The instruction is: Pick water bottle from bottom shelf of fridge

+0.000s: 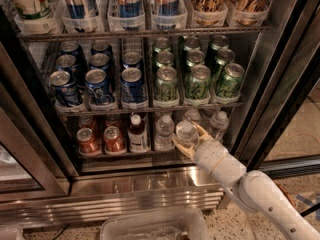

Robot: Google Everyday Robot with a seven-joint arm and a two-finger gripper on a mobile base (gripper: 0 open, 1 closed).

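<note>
The fridge [150, 193] stands open in front of me, with a steel frame and wire racks. On the bottom shelf [145, 158] stand red cans [100, 140], a dark brown bottle [136, 133] and clear bottles. My gripper [190, 138] reaches in from the lower right. Its tan fingers [179, 147] sit on both sides of the water bottle [186, 132], a clear bottle with a white cap in the front row. The gripper is shut on it, and the bottle is tilted, coming up off the shelf. Two more clear bottles [164, 130] [218, 124] flank it.
Blue cans [97, 81] and green cans [195, 79] fill the rack just above the gripper. Tall cans stand on the top rack [145, 33]. An open glass door [295, 84] is close on the right, another door [25, 154] on the left. A clear plastic bin [155, 226] sits on the floor below.
</note>
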